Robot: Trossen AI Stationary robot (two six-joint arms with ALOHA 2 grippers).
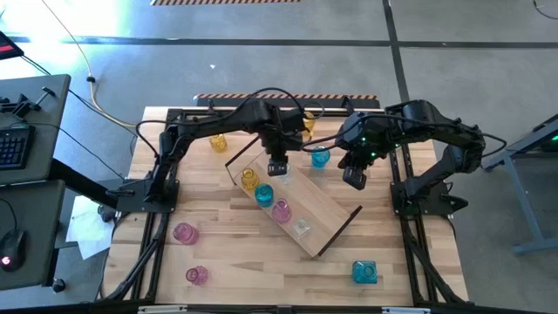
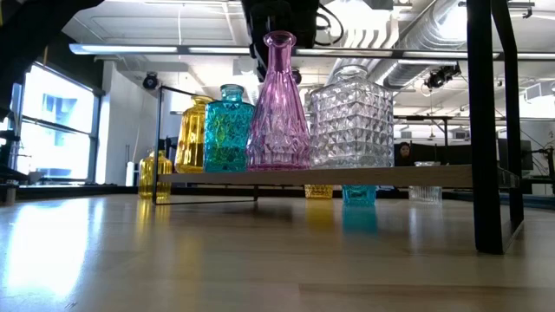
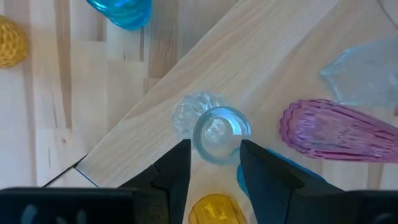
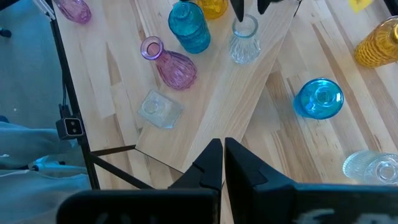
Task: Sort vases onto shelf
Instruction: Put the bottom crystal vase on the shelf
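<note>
You get bright, even light from overhead. In the low view the window (image 2: 54, 130) at left blows out and throws glare across the tabletop (image 2: 260, 260); the near wood is soft. The left wrist view shows its fingers (image 3: 171, 180) sharp.

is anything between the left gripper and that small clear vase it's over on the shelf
Nothing visible. The left gripper has its jaws open on either side of the clear vase, which stands upright on the shelf. The neighbouring pink vase stands off to one side.

shelf (image 2: 390, 176) | vases: amber (image 2: 192, 134), teal (image 2: 228, 128), pink (image 2: 279, 104), clear (image 2: 351, 117) (side by side)
</note>
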